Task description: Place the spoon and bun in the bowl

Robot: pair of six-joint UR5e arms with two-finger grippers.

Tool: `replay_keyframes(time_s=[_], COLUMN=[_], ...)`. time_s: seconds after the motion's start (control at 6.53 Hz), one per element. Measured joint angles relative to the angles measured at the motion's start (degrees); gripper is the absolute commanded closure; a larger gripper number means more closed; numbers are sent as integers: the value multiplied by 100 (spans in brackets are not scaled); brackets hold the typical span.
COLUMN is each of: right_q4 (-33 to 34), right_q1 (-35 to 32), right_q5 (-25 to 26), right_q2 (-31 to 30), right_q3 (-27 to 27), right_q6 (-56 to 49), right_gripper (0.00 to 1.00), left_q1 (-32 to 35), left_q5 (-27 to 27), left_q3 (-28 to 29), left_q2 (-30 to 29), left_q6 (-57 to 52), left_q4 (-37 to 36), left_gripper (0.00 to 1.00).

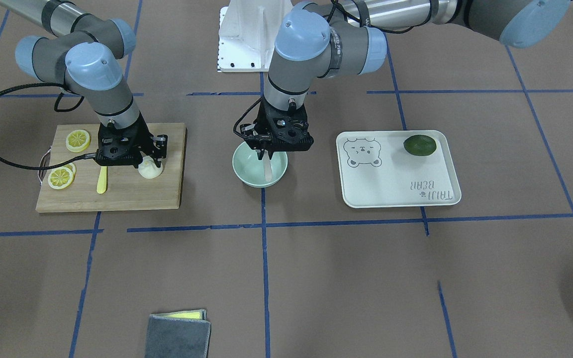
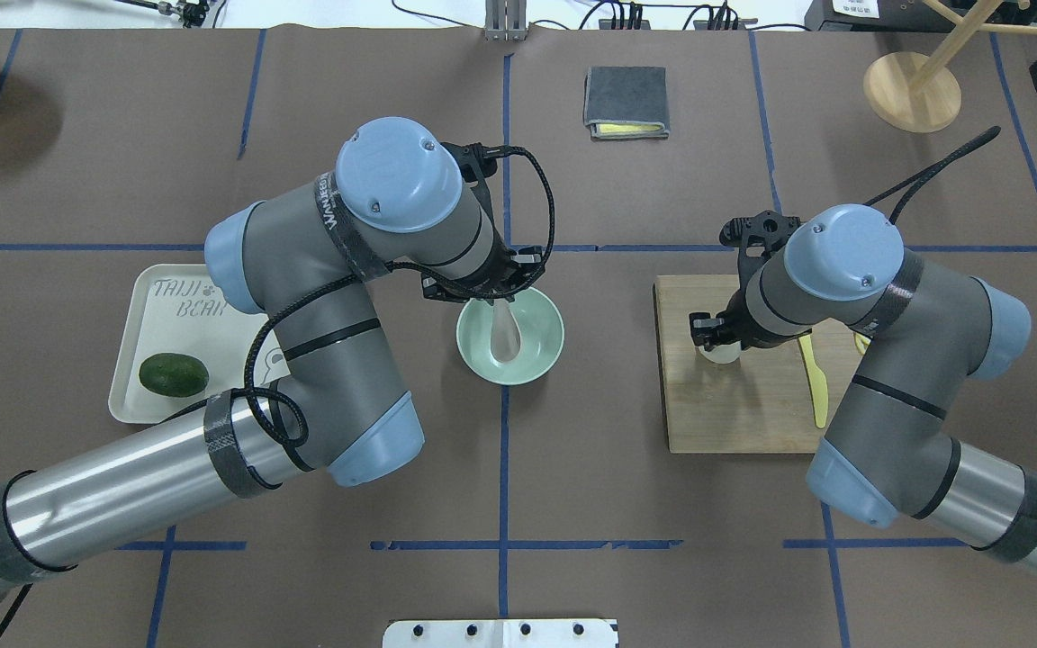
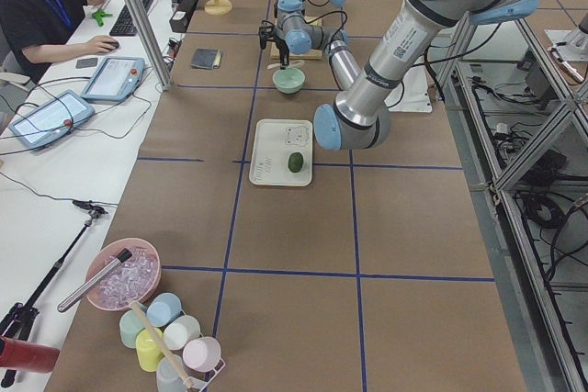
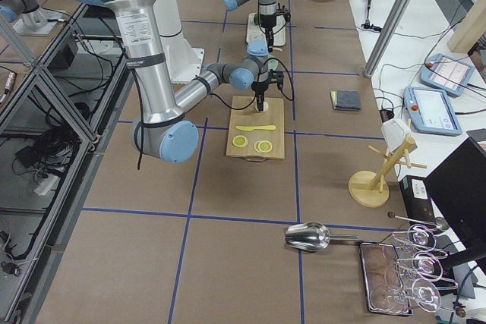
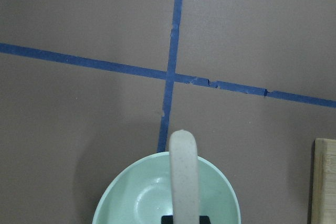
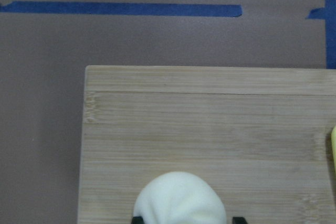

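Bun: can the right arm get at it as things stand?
Likely yes. The right claw sits low over the bun on the cutting board, a finger on each side; nothing lies between. The yellow knife and lemon slices lie off to the side.

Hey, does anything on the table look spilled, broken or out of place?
Nothing stands out. The spoon hangs above the bowl only because the left end effector grips it; the bun sits intact on the cutting board.

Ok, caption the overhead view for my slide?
Left jaws hold spoon above bowl; right jaws straddle bun on wooden board.
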State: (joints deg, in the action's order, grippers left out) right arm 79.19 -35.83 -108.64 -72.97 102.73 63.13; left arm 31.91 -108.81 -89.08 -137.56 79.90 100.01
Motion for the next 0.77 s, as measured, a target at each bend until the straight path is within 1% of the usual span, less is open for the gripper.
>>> replay_keyframes(time_s=[0.46, 0.77], right_q4=[3, 214], right_q1=[-228, -638], right_q5=[-110, -471], right_q2=[-5, -9], right_q3=[135, 409], right_q6=[-21, -42], right_gripper=[100, 100], left_q1=[-104, -261], left_q5=[74, 247], left_q3=[253, 336], left_q2=[-25, -84], left_q6=[169, 275], left_q4=[356, 402], left_gripper=[100, 100])
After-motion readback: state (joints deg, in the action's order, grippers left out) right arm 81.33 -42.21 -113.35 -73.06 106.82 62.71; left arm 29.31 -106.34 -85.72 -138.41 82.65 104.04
